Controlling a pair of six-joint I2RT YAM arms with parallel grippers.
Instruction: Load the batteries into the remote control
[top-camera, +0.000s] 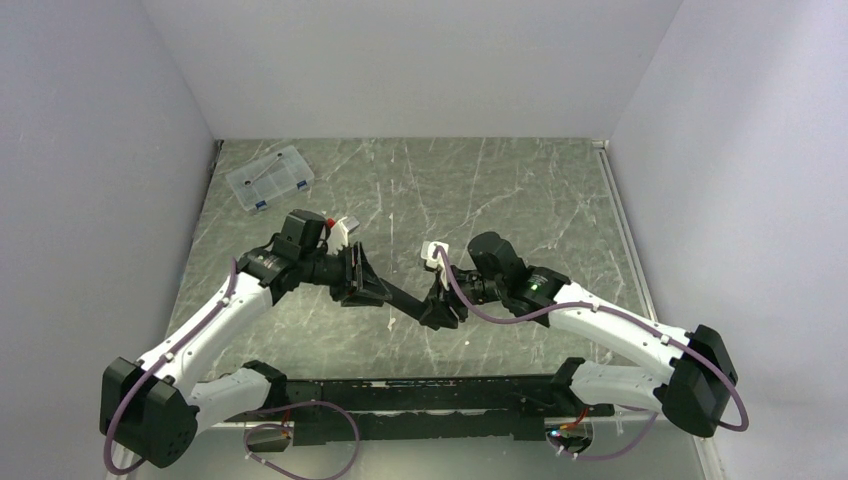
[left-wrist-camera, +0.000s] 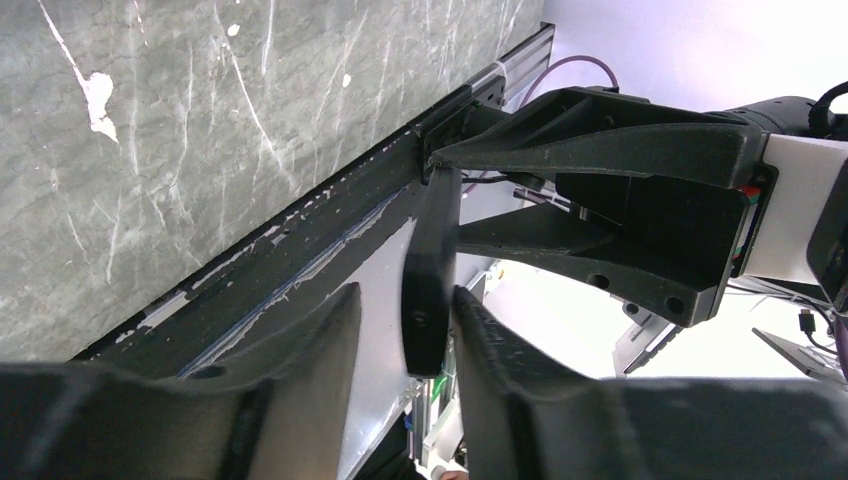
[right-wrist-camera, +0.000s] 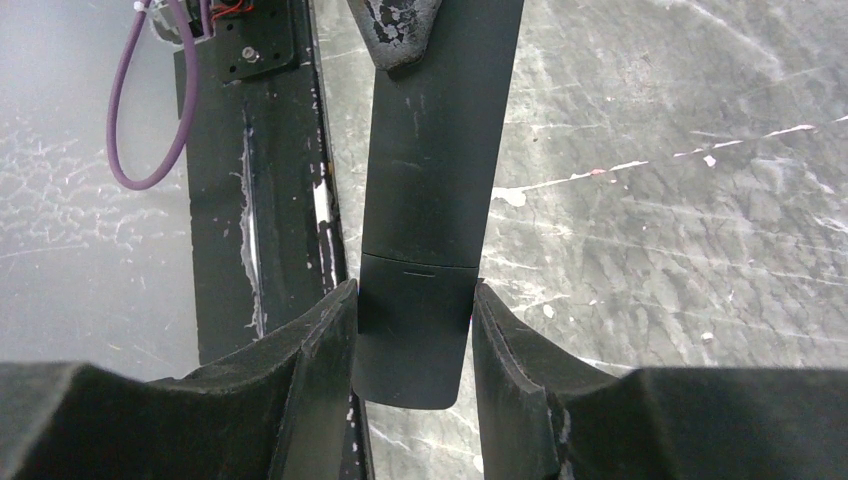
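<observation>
Over the table's middle: a slim, flat black rectangular remote control (top-camera: 412, 300) is held up off the surface, spanning the gap where the two arms meet tip to tip.
Right gripper (right-wrist-camera: 415, 345): clamped on one end of the remote control. Both black fingers press against its long edges, and the flat face with a thin seam line is turned to the wrist camera.
Left gripper (left-wrist-camera: 405, 310): its fingers straddle the opposite end, which the left wrist view shows edge-on. One finger (left-wrist-camera: 490, 340) lies against the remote control. The other (left-wrist-camera: 320, 340) stands off with a bright gap showing, so the jaws are narrow but not closed on it.
Remote's line: in the top view it runs on a slight diagonal, the end at the left gripper a little farther from the arm bases.
Table (top-camera: 520, 190): a grey-green marbled slab with pale veins.
Clear plastic compartment box (top-camera: 270, 178): near the table's far left corner, well apart from both grippers. Its contents are too small to tell.
Black rail (top-camera: 420, 395): along the near edge, between the arm bases.
</observation>
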